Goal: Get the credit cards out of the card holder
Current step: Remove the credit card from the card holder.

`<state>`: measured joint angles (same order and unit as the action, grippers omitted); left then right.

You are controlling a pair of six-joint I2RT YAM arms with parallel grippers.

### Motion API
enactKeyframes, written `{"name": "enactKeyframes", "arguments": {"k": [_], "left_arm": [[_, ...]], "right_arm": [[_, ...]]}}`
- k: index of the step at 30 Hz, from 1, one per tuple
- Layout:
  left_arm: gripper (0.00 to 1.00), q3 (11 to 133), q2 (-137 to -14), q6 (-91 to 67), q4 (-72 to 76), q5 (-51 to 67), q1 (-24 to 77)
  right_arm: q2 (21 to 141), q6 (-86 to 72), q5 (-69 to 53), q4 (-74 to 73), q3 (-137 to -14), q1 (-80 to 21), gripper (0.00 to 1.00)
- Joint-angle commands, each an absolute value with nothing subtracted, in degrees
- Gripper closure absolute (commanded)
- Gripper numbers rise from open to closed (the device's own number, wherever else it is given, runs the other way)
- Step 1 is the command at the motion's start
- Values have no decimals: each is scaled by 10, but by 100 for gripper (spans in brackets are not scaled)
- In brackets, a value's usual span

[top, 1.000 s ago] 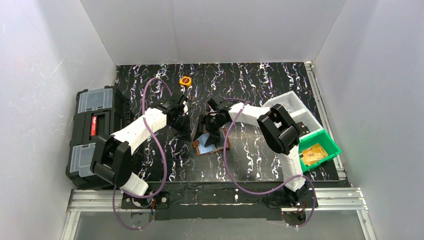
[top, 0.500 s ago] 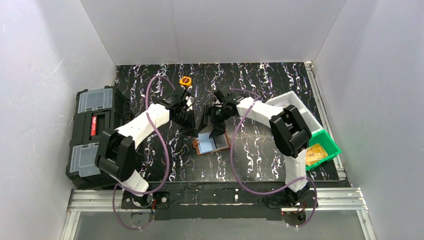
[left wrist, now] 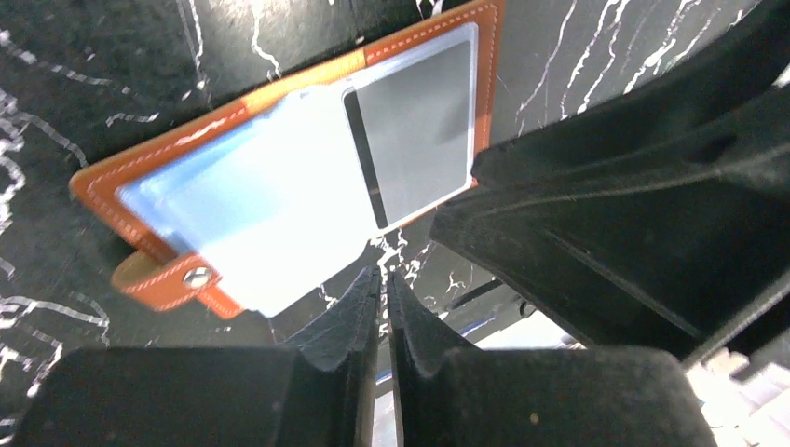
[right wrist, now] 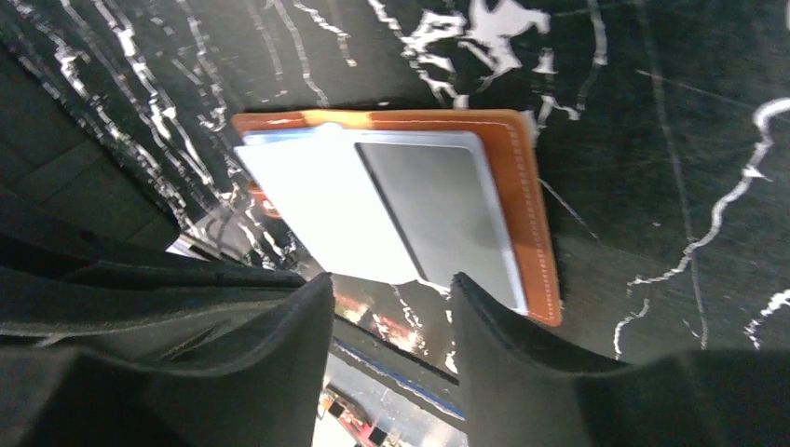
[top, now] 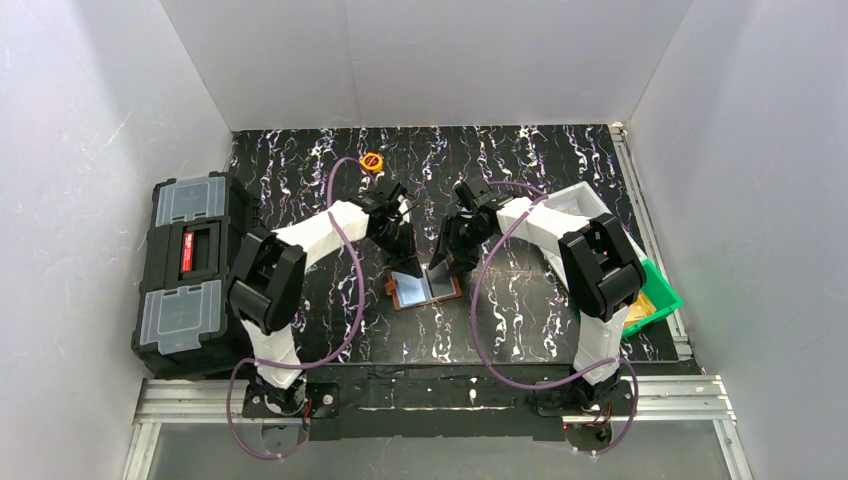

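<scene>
The card holder (top: 425,289) lies open and flat on the black marbled table, brown leather with pale blue-grey pockets. In the left wrist view (left wrist: 307,168) a grey card (left wrist: 419,130) with a dark stripe sits in one pocket, and a bluish face (left wrist: 233,209) fills the other leaf. It also shows in the right wrist view (right wrist: 410,205). My left gripper (left wrist: 383,277) is shut and empty, just over the holder's edge (top: 402,262). My right gripper (right wrist: 391,303) is open and empty, over the holder's other side (top: 444,268).
A big black toolbox (top: 190,265) with grey lids stands at the left. A small round orange object (top: 372,161) lies at the back. A white tray (top: 580,200) and a green bin (top: 662,290) holding orange-tan flat pieces (top: 633,314) stand at the right.
Both grippers have moved to the right. The holder still lies partly covered and open. The left gripper's jaws are closed together.
</scene>
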<state>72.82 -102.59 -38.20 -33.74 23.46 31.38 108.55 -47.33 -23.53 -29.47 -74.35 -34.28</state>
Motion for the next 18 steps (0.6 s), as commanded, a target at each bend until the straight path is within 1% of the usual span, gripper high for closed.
{"name": "enactKeyframes", "arguments": {"k": [1, 4, 9, 18], "left_arm": [[92, 755, -1055, -398, -320, 266, 326], [92, 759, -1074, -402, -314, 263, 330], [92, 741, -1083, -404, -303, 249, 330], [91, 719, -1094, -405, -280, 250, 330]], "right_arm": [[1056, -432, -188, -326, -737, -344, 50], [1059, -423, -177, -332, -738, -345, 58], [1063, -416, -161, -340, -739, -345, 66], [1075, -412, -149, -343, -739, -352, 71]]}}
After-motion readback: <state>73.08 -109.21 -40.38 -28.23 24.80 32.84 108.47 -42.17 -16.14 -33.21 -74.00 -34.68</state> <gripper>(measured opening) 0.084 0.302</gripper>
